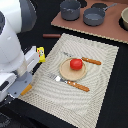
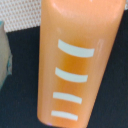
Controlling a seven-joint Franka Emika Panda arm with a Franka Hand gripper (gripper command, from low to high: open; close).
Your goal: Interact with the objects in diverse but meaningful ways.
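Where the dark tabletop (image 1: pixel 112 95) shows around its edges, a pale woven placemat (image 1: pixel 100 95) covers most of the work surface, and a brown board (image 1: pixel 100 31) lies at the far side carrying two grey pots (image 1: pixel 70 9) (image 1: pixel 94 17); nothing of the room beyond the table can be made out. Over the near corner on the exterior view's left, the white arm (image 1: pixel 12 37) bends down with its gripper (image 1: pixel 25 86) low above the mat's edge, and a bit of orange shows at its tip. The jaws are open. Filling the wrist view, the orange-yellow pastry (image 2: pixel 80 60) sits right under the camera, its pale ridges running across it, with black surface on both sides and a strip of mat behind. On a round tan plate (image 1: pixel 66 74) in the middle of the mat rests the red tomato (image 1: pixel 75 63), well apart from the gripper. An orange-handled fork (image 1: pixel 70 83) lies along the plate's near side and an orange-handled knife (image 1: pixel 86 60) along its far side. Beside the arm's body stands the small yellow block (image 1: pixel 42 54), and the dark-brown sausage (image 1: pixel 51 36) lies on the black top beyond the mat
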